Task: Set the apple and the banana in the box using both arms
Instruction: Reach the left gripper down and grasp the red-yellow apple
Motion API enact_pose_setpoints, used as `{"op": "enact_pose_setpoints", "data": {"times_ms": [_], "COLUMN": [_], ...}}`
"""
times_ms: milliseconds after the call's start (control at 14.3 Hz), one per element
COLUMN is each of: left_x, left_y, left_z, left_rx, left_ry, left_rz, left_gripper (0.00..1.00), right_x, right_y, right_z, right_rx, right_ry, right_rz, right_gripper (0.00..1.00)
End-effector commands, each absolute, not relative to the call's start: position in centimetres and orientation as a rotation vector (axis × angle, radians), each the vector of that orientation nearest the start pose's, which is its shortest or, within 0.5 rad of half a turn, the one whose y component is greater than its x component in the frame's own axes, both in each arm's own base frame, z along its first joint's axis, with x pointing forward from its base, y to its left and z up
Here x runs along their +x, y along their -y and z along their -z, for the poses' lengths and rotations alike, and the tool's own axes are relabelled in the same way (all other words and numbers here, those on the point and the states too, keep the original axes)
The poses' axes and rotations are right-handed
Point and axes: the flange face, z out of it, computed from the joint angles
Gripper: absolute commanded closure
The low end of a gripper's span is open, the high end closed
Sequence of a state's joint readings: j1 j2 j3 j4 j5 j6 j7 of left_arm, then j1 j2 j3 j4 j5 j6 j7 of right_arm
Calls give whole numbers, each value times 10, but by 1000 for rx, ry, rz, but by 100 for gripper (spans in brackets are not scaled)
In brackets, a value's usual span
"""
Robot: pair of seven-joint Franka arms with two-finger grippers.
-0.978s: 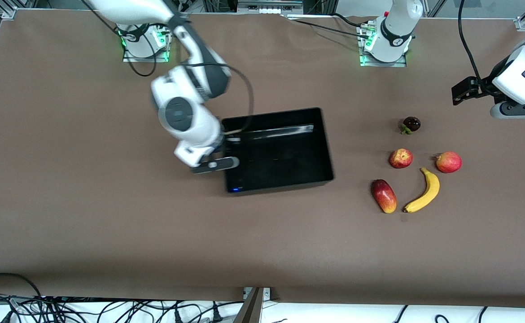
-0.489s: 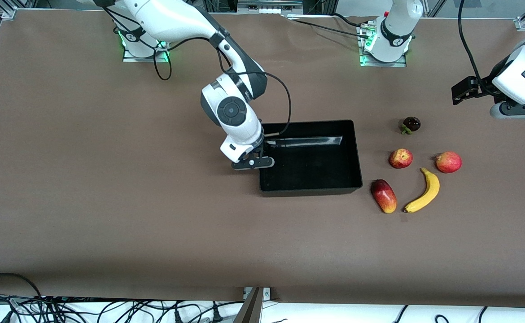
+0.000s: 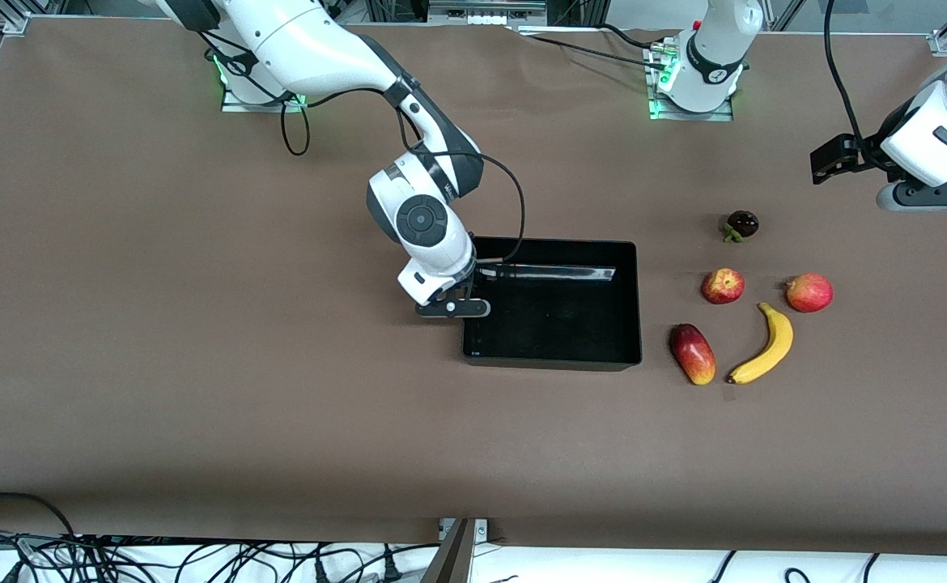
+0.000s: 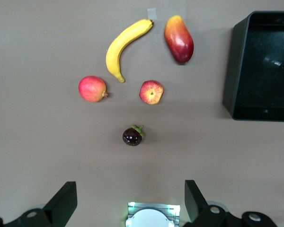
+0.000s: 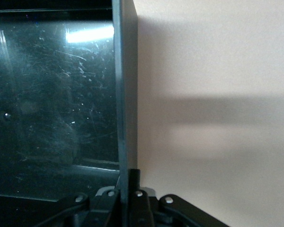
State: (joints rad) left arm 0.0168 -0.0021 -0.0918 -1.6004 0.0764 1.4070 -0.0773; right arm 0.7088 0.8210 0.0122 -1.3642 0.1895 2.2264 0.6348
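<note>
The black box [image 3: 550,361] lies in the middle of the table. My right gripper [image 3: 461,306] is shut on the box's end wall [image 5: 125,94] at the right arm's end, one finger on each side [image 5: 128,177]. The apple [image 3: 722,286] and the banana [image 3: 765,344] lie on the table toward the left arm's end, apart from the box. My left gripper [image 3: 923,194] is open and empty, high over that end of the table. In its wrist view [image 4: 128,203] the apple [image 4: 151,91], the banana [image 4: 124,45] and the box [image 4: 232,71] show below.
A pinkish-red round fruit [image 3: 809,292] lies beside the apple and banana. An oval red-and-yellow fruit [image 3: 692,353] lies between the banana and the box. A small dark fruit [image 3: 741,224] lies farther from the front camera than the apple.
My right gripper has carried the box toward the left arm's end, close to the fruits, then a little nearer the front camera and squared it. The left arm shifted slightly.
</note>
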Motion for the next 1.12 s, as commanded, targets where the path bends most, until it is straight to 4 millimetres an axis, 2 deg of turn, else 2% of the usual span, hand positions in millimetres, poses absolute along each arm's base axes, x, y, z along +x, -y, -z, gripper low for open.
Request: {"op": "enact_pose_setpoints", "data": {"times_ms": [0,70,210,349,419,559,629,699,769,908,1048], "left_x": [532,533,550,569,577,588,590,588,584,567,551], "left_y": [28,31,31,31,29,19,19,21,19,17,11], "left_z": [-589,-574,-543,-502,-475,-426,-409,-396,-376,-331,-293], "left_rx": [-3046,-3030,-3020,-3018,-3029,-3070,-3077,-3080,-3084,-3094,-3106], "left_ry": [19,10,13,-12,-40,-135,-145,-151,-150,-154,-152], "left_rz": [-407,-496,-555,-547,-519,-361,-309,-287,-259,-205,-101], "left_gripper": [0,0,0,0,0,0,0,0,0,0,0], "right_x": [557,556,557,558,558,564,567,571,581,605,633], "right_y": [-501,-502,-502,-501,-501,-497,-495,-490,-476,-428,-365], "right_z": [-232,-231,-229,-230,-231,-244,-256,-274,-298,-350,-401], "right_rx": [-2963,-2964,-2964,-2960,-2962,-2959,-2956,-2955,-2972,-3008,-3005], "right_ry": [-101,-101,-111,-104,-94,-88,-84,-78,-72,-44,-27], "right_rz": [-103,-105,-101,-86,-81,-62,-44,-20,11,21,40], "right_gripper": [100,100,100,57,1,0,0,0,0,0,0]}}
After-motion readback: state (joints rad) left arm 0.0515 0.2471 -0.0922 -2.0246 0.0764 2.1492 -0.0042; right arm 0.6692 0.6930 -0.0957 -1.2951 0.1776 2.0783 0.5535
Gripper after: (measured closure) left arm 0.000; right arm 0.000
